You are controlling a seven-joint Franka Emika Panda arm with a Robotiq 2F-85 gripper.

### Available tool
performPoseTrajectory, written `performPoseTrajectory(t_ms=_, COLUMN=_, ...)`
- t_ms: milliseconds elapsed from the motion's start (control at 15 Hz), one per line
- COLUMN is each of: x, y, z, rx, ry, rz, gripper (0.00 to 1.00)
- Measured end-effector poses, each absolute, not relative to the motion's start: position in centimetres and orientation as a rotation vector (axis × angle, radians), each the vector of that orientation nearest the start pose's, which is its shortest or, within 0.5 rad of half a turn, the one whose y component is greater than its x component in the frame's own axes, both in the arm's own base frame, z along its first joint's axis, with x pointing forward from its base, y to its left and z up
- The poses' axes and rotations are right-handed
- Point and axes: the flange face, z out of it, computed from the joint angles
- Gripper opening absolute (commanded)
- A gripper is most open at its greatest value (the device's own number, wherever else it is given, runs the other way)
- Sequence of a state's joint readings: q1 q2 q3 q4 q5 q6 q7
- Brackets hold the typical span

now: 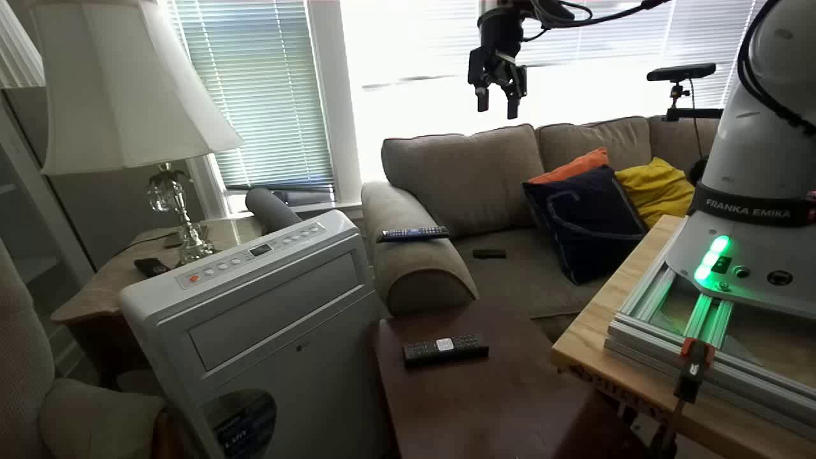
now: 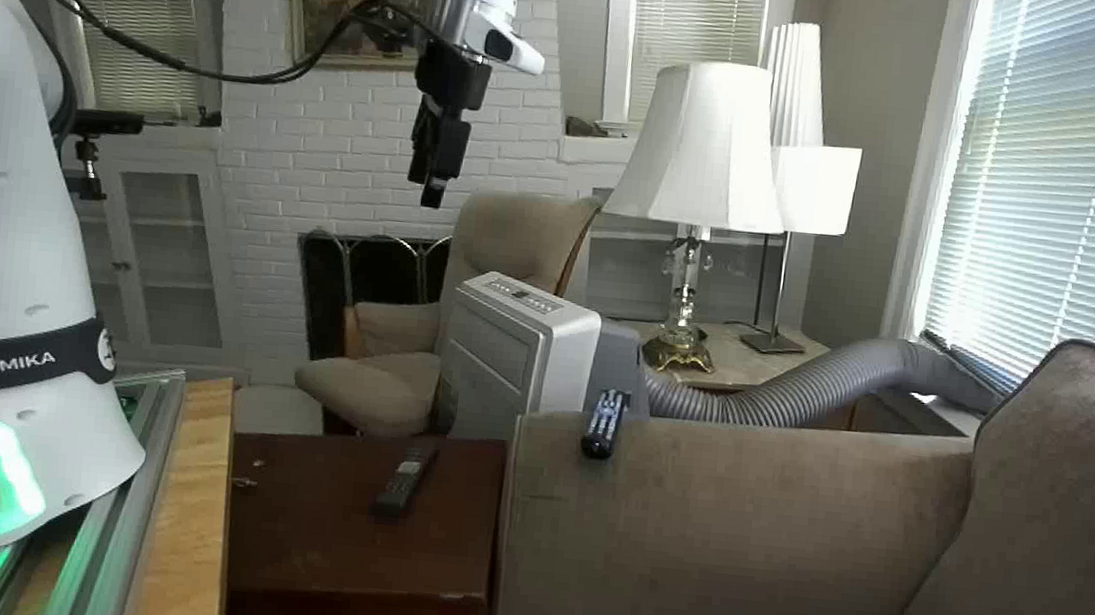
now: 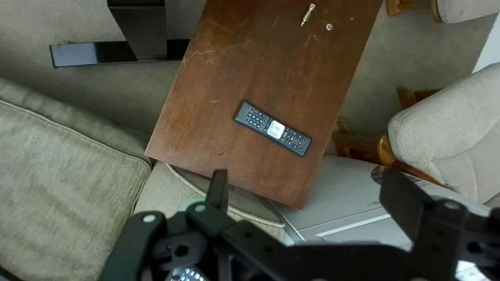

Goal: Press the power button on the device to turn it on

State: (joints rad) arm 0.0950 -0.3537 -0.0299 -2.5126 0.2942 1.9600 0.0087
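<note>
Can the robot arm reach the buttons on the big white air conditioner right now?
Probably yes: nothing seems to cover the buttons on top of the air conditioner, and the open pincer hangs in free air. It must move over and down first, though.

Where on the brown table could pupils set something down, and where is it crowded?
Bare wood on the brown table lies between the black remote and the small metal fitting, and between the remote and the edge facing the sofa. The fitting and a round piece crowd one end; room looks tight by the portable air conditioner.
</note>
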Motion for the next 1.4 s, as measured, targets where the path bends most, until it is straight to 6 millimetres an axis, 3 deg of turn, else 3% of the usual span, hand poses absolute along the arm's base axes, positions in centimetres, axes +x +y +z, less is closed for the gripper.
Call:
performPoseTrajectory(t_ms=933, x=39.9, y=4.8, z=39.6, rx=-2.867, ry=0.106, rz=0.287, gripper=1.00)
performPoseTrajectory(t_ms=1133, x=41.0, y=6.8, z=40.4, rx=-2.893, ry=0.002, rz=0.165, gripper=1.00)
performPoseTrajectory(t_ms=1400, x=43.2, y=12.4, z=41.7, rx=-2.906, ry=-0.266, rz=-0.073, gripper=1.00)
